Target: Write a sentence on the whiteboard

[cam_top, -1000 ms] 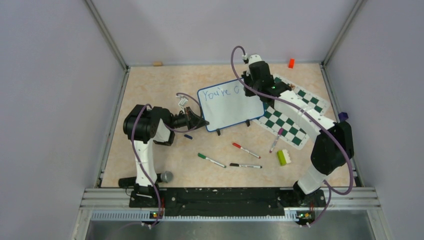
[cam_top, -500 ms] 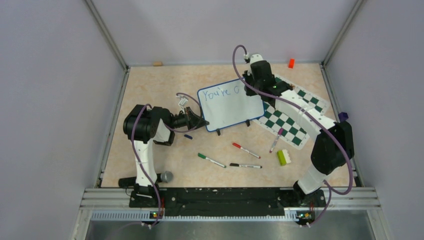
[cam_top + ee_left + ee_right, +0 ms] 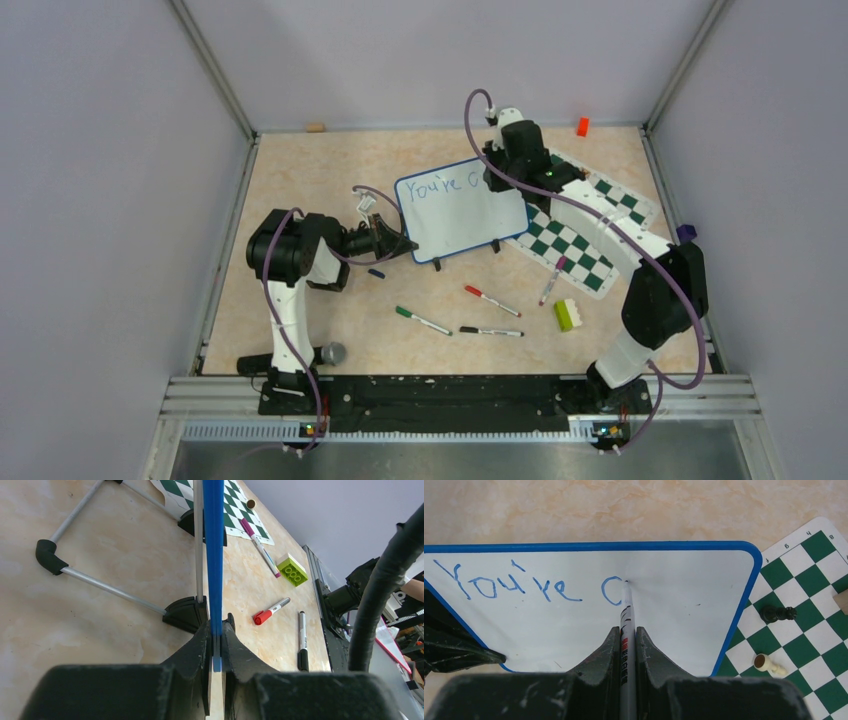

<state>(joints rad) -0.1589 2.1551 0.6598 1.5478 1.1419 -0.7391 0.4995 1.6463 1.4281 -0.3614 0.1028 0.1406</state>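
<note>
sentence (image 3: 514, 584) reads "You're c" only, rest unwritten; right claw (image 3: 626, 631) grips marker (image 3: 626, 605), tip on whiteboard (image 3: 684, 605) beside the c; left claw (image 3: 216, 630) clamped on its edge.

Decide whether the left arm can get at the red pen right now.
Likely not yet. The left gripper is shut on the edge of the whiteboard, steadying it while the right gripper presses a pen to it. The red pen lies in the open with nothing over it, so letting go comes first.
</note>
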